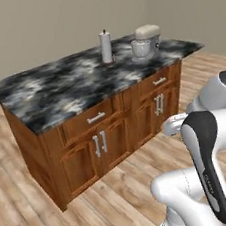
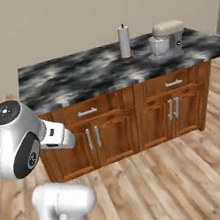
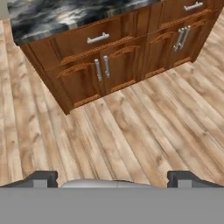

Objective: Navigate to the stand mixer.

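The stand mixer (image 1: 145, 42) sits near the far right end of the kitchen island's dark marbled top (image 1: 61, 89), just beside a paper-towel roll (image 1: 106, 47) (upright). I see my gripper (image 3: 113, 177) over the plank floor (image 3: 144, 131), fingers spread wide apart, holding nothing.

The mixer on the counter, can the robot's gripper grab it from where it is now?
Probably not. The mixer sits at the far right end of the counter, beside the paper towel roll, while the open gripper hangs over bare floor in front of the cabinets. The base likely must drive closer.
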